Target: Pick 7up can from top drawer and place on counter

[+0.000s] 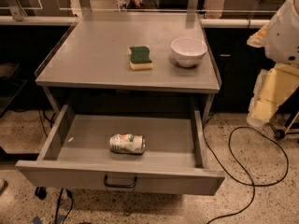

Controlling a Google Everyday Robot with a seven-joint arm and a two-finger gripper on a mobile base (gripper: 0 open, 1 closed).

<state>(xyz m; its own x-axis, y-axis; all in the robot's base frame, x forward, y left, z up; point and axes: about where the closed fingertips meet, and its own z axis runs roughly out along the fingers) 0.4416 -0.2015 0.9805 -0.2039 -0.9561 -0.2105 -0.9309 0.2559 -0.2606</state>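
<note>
The 7up can (127, 143), dented and silvery with green and red marks, lies on its side in the middle of the open top drawer (121, 181). The drawer is pulled far out below the counter (93, 55), and its dark bar handle faces me. My white arm (285, 27) comes in at the right edge. Its pale yellowish gripper (264, 101) hangs beside the table's right side, well right of the drawer and apart from the can. Nothing is seen held in it.
A green and yellow sponge (140, 58) and a white bowl (188, 51) sit on the counter's right half. A black cable (243, 171) loops across the speckled floor to the right of the drawer. Dark cabinets stand behind.
</note>
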